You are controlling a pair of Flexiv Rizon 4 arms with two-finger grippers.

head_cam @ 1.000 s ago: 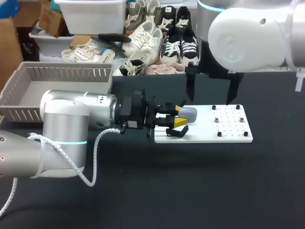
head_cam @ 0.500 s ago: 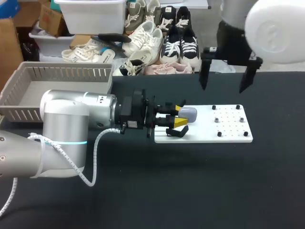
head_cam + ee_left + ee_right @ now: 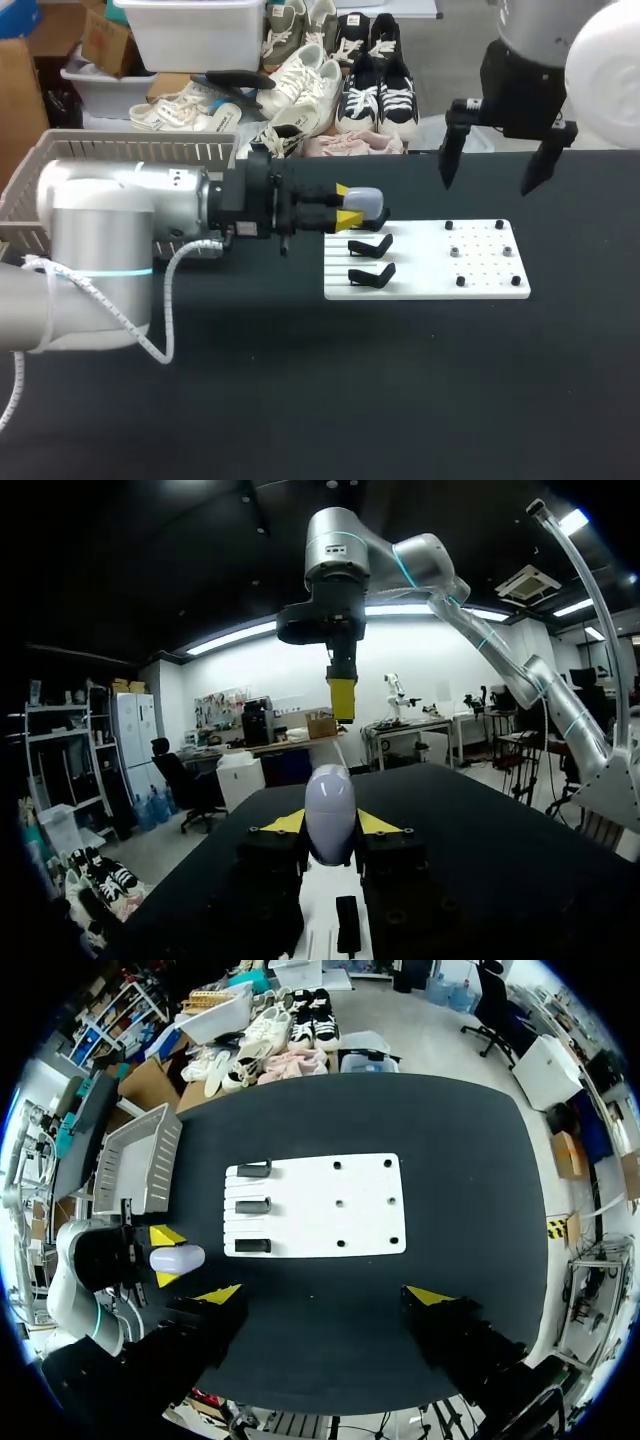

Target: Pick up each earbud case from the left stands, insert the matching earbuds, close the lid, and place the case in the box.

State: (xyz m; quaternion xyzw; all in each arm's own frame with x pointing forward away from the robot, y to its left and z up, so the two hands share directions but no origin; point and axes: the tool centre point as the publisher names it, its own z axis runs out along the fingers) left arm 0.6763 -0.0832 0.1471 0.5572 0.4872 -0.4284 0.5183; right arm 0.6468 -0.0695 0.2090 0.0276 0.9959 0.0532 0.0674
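My left gripper is shut on a lavender earbud case, held in the air over the back left corner of the white board. In the left wrist view the case stands between my yellow tips, its lid closed. Black stands sit on the board's left side, just below the case. My right gripper hangs open and empty, high over the board's far right. The right wrist view looks down on the board, the stands and the held case.
A grey slatted basket stands at the table's back left, behind my left arm. Small black pegs dot the right half of the board. The dark table top stretches in front of the board.
My left gripper has lifted the case off its stand and drawn it up and back to the left. The right arm has risen and swung to the right.
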